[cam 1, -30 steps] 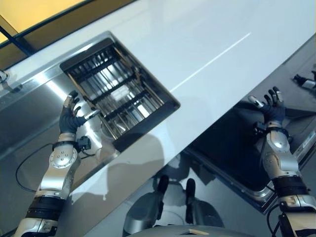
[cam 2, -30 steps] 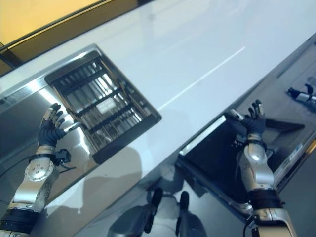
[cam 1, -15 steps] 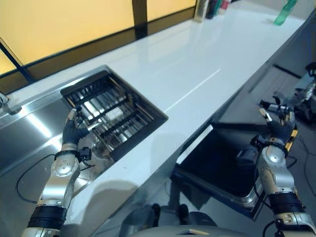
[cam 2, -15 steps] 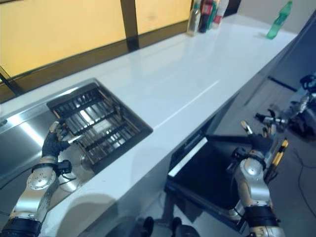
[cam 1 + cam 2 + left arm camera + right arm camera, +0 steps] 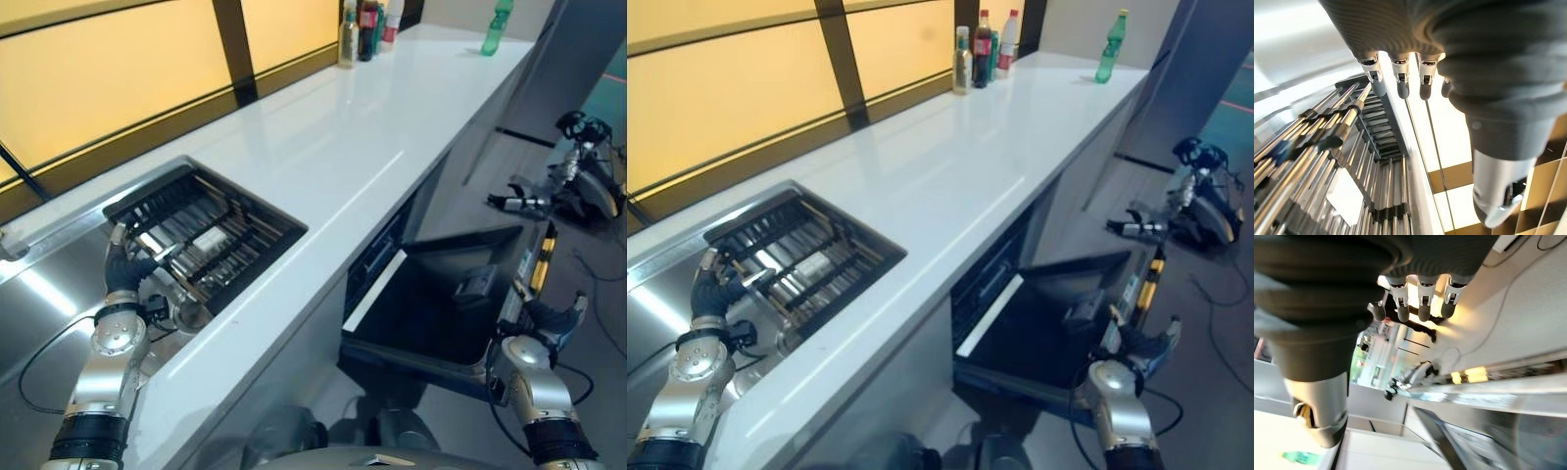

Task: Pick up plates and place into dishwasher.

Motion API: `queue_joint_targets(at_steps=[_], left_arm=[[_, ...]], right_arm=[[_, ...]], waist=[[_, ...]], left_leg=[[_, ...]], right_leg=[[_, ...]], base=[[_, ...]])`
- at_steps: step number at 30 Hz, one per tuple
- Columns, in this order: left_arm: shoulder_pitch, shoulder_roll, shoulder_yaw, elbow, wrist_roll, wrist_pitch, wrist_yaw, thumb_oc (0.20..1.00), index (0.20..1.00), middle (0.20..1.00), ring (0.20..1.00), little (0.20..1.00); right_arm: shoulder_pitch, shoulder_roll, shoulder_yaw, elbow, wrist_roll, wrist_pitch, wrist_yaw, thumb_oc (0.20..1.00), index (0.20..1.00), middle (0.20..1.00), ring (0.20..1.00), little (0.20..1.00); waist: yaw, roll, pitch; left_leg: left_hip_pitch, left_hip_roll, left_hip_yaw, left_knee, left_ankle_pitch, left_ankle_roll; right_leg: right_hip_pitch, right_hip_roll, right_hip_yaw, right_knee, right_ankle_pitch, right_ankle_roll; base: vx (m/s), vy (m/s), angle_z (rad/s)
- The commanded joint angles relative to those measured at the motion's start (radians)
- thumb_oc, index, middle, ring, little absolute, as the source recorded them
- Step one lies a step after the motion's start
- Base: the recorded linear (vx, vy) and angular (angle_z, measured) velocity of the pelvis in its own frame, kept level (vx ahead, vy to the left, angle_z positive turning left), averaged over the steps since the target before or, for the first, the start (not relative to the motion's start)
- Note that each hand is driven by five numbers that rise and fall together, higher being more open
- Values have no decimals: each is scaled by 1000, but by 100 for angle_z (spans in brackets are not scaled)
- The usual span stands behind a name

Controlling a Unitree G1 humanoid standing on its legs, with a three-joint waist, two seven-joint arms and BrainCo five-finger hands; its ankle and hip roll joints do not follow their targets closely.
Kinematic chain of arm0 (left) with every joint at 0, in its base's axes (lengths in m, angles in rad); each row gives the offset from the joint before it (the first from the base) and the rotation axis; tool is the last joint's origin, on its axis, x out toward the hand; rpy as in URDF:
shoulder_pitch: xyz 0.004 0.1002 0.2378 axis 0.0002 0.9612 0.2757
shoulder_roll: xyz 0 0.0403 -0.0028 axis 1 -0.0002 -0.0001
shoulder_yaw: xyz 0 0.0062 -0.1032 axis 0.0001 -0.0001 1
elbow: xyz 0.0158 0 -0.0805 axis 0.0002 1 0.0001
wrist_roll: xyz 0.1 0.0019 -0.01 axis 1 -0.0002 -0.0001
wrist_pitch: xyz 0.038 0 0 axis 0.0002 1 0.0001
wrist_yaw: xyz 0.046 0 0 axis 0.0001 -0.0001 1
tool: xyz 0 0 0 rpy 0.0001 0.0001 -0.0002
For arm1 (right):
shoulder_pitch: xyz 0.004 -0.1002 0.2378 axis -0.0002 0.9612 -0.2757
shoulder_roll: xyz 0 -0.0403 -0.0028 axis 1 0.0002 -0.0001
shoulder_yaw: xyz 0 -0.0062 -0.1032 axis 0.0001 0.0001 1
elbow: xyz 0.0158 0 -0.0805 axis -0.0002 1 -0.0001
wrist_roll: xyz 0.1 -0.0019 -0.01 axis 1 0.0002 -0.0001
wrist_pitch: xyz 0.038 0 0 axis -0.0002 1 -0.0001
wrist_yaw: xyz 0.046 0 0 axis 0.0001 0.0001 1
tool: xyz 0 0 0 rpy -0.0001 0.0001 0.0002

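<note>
Overhead, five bottles [image 5: 982, 49], one rack [image 5: 206, 235].

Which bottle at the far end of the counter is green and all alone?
The green bottle near the counter's far right edge; the other bottles huddle together by the window.

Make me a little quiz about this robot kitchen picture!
1. True or false: the dishwasher door hangs open under the white counter.
2. Where is the left hand?
A. at the wire rack in the sink
B. on the green bottle
C. inside the dishwasher
3. Fill the gap: the right hand is beside the open door and holds ____.

Key: 1 true. 2 A. 3 nothing; its fingers are relaxed.
</note>
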Motion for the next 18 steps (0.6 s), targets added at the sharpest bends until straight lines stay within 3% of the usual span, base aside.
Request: queue_joint_targets(at_steps=[1, 5, 10, 15, 18], left_arm=[[117, -98, -67, -53, 8, -42, 21, 1000, 1000, 1000, 1000, 1000], [150, -123, -112, -44, 3, -59, 35, 1000, 1000, 1000, 1000, 1000], [203, -145, -124, -32, -3, -86, 38, 1000, 1000, 1000, 1000, 1000], [227, -159, -134, -12, -30, -111, 37, 1000, 1000, 1000, 1000, 1000], [210, -163, -159, 7, -45, -123, 32, 1000, 1000, 1000, 1000, 1000]], right_arm=[[-5, -13, -20, 5, -133, 44, -98, 1000, 1000, 1000, 1000, 1000], [45, -42, -23, 104, -168, 66, -183, 1000, 1000, 1000, 1000, 1000], [110, -78, -46, 217, -192, 83, -155, 1000, 1000, 1000, 1000, 1000], [177, -113, -111, 289, -85, 9, -101, 1000, 1000, 1000, 1000, 1000], [152, -143, -122, 331, -63, 4, -187, 1000, 1000, 1000, 1000, 1000]], waist=[[-3, 38, 4], [-24, 79, -2], [-42, 119, -10], [-70, 176, -3], [-79, 210, 8]], left_leg=[[-42, -9, 4, 47, -39, -2], [-77, -35, 22, 84, -45, 3], [-76, -63, 24, 87, -48, 2], [-145, -91, 51, 120, -47, 1], [-196, -100, 74, 129, -35, -3]], right_leg=[[-44, 13, -8, 111, 16, -54], [-106, -7, 15, 181, -9, -57], [-119, -22, 43, 207, -25, -56], [-222, -38, 73, 281, -49, -59], [-284, -40, 86, 314, -53, -63]], base=[[-14, 220, 22], [-10, 193, 13], [86, 150, 3], [4, 128, -6], [-47, 108, -6]])
